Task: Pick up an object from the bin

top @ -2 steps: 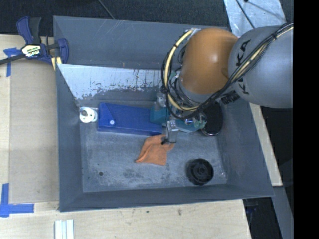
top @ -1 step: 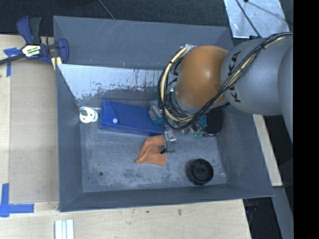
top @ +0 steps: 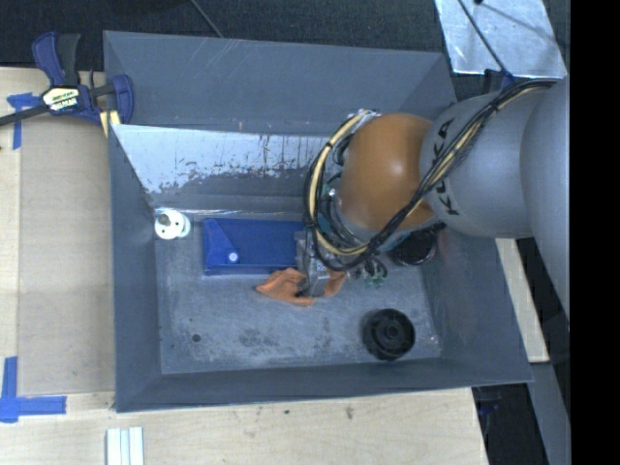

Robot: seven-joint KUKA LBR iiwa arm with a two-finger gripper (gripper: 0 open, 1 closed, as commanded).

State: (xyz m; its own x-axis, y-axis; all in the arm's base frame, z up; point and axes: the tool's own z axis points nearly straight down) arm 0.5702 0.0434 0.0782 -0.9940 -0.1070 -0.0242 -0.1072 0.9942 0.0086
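Gripper (top: 316,277) is down at the floor of the bin (top: 291,95), roughly mid-bin and a bit right of centre. We can't tell whether it's open or closed, because the wrist and cable loops sit right over it.

Its tip is at the right end of a crumpled orange thing (top: 283,287), which looks soft and lies flat on the floor. We see it touching or just about touching. We can't confirm that anything is clamped.

Just behind the orange thing is a flat blue rectangular pack (top: 247,246), long side parallel to the back wall. We can't tell whether the two touch.

Left of the pack, near its upper left corner, is a small white round piece (top: 171,225).

Front right of the gripper, and apart from it, a black round part (top: 389,334) sits on the floor.

Another dark object (top: 418,248) is partly hidden under the arm at right, and we can't make out its kind.

The orange wrist cover (top: 386,177) is above the gripper. The grey arm (top: 504,163) reaches in from the right.
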